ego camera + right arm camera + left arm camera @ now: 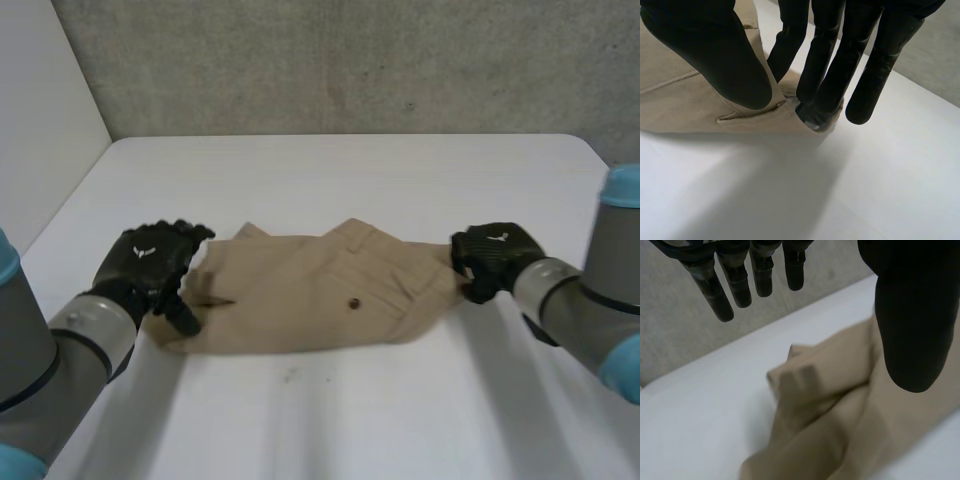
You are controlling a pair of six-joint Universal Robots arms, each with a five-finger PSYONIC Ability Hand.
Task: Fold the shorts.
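The shorts, pinched at one end by the right hand, should be gripped likewise by the spread, empty left hand.

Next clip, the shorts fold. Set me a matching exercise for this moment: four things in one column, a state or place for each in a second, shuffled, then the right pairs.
Things
1. left hand
2. right hand
3. shorts
4. button

States
A. small and dark, on the tan fabric
B. pinches the fabric's edge between thumb and fingers
C. lies on the white table between both hands
D. open, fingers straight above the fabric

Pairs: 1-D, 2-B, 3-C, 4-A
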